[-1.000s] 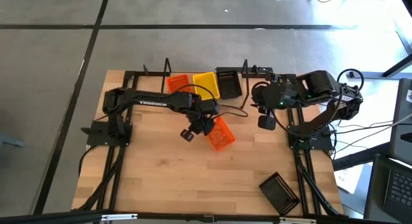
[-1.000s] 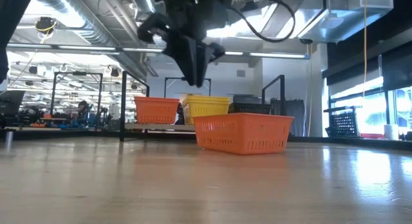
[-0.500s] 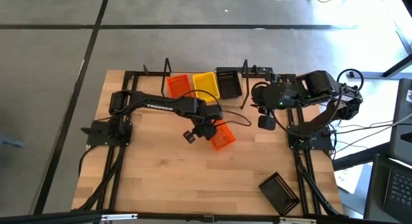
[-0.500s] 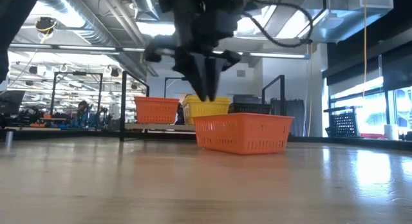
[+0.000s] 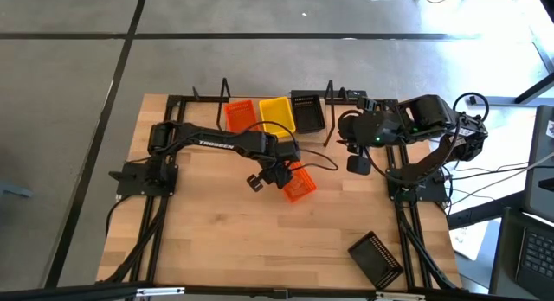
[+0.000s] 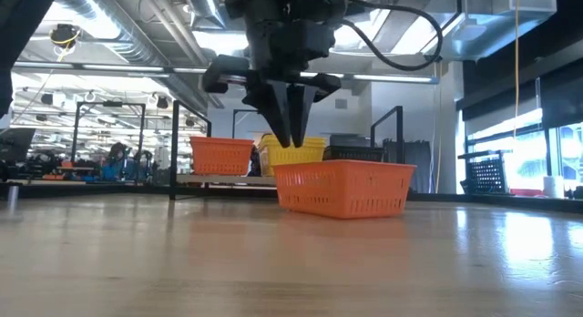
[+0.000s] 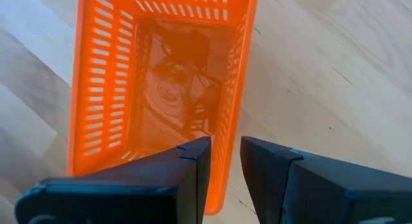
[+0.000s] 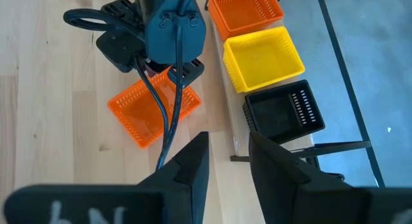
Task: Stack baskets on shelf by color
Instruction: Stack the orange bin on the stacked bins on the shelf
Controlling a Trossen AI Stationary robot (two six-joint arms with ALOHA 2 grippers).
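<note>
A loose orange basket (image 5: 300, 187) (image 6: 344, 189) rests on its base on the table's middle, askew. My left gripper (image 5: 282, 169) (image 6: 293, 135) hangs open just above its left end, pointing steeply down. In the left wrist view its fingers (image 7: 196, 163) stand either side of the line of one long wall (image 7: 226, 140), one over the inside, one over the outside, clear of the rim. On the shelf (image 6: 219, 178) at the far edge stand an orange basket (image 5: 240, 113), a yellow one (image 5: 277, 113) and a black one (image 5: 308, 111). My right gripper (image 5: 357, 163) (image 8: 228, 150) waits open, raised at the right.
A black basket (image 5: 376, 258) lies slantwise near the table's front right corner. The shelf's black upright loops (image 5: 225, 89) rise at its ends. Bare wood lies left and in front of the loose orange basket.
My left gripper has sunk a little toward the loose orange basket and shifted slightly toward the table's right, rolling about its own axis so both fingers now show side by side in the low view. It has then held still. The basket has not moved.
</note>
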